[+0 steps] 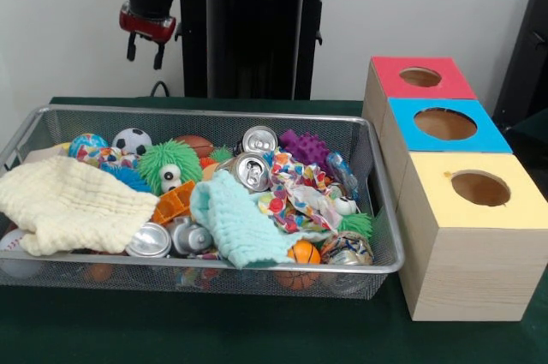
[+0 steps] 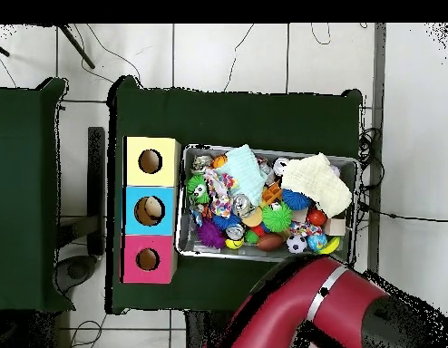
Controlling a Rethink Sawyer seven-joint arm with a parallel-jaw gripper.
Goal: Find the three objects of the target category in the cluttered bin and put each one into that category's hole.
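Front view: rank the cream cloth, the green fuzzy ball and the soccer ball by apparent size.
1. cream cloth, largest, though nearest the camera.
2. green fuzzy ball.
3. soccer ball, smallest, partly hidden and farther back, so its true size is unsure.

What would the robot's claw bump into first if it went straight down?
Probably the far rim of the wire bin, or the toys just inside it; the gripper points down above that corner, but depth is hard to judge.

Pretty clearly a robotics lab: green-clothed surface (image 2: 237, 109), loose cables (image 2: 110, 59) across tiled floor (image 2: 409, 136), bare wall (image 1: 428, 4).
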